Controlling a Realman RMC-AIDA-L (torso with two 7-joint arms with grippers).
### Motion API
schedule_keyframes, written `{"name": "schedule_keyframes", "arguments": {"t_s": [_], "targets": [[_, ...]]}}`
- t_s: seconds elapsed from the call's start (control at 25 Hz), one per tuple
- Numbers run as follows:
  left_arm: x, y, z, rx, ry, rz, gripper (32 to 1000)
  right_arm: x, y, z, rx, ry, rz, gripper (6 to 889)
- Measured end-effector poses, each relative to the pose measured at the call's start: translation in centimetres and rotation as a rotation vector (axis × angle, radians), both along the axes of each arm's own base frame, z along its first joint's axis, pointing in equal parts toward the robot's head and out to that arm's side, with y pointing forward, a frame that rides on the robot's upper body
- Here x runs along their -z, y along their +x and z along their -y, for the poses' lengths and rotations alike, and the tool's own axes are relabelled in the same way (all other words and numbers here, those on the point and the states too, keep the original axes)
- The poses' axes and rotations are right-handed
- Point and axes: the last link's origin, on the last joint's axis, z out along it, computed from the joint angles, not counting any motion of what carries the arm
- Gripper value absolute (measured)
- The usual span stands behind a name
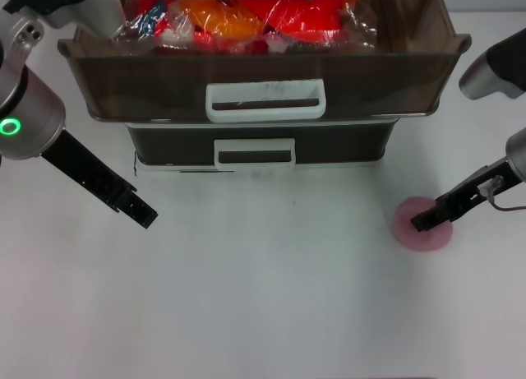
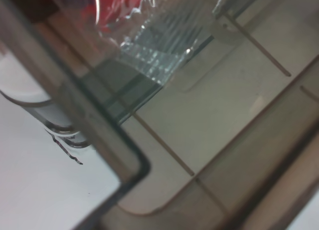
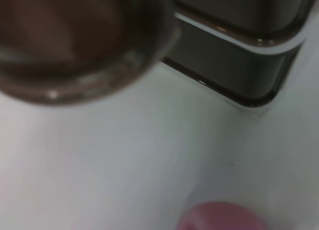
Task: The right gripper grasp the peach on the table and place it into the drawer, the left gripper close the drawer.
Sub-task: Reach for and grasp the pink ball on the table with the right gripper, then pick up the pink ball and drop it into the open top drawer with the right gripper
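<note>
The right gripper (image 1: 423, 221) lay over the peach (image 1: 422, 224), perhaps touching; its grip state couldn't be told. The left gripper (image 1: 141, 214) hovered in front of the open drawer's left end.

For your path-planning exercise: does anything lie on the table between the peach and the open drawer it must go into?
Nothing visible does. The table is bare between the peach, under the right gripper, and the open drawer. Red and orange packets already fill its back.

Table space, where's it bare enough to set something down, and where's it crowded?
The table is bare between the left gripper and the peach, forward of the lower drawer handle. It is crowded at the peach, where the right gripper sits, and in the open drawer, packed with wrapped packets.
</note>
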Motion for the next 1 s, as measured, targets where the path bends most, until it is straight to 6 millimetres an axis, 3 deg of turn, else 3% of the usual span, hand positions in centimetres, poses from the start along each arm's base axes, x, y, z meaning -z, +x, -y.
{"name": "schedule_keyframes", "arguments": {"t_s": [0.04,0.68,1.0], "targets": [[0.00,0.00,0.00,0.000,0.000,0.000,815,0.07,0.09,0.03,0.003,0.001,0.000,810],[0.03,0.03,0.00,0.002,-0.001,0.001,815,0.07,0.15,-0.01,-0.007,0.002,0.003,180],[-0.06,-0.02,-0.05,0.001,0.002,0.000,815,0.03,0.18,-0.01,-0.005,0.005,0.002,113]]}}
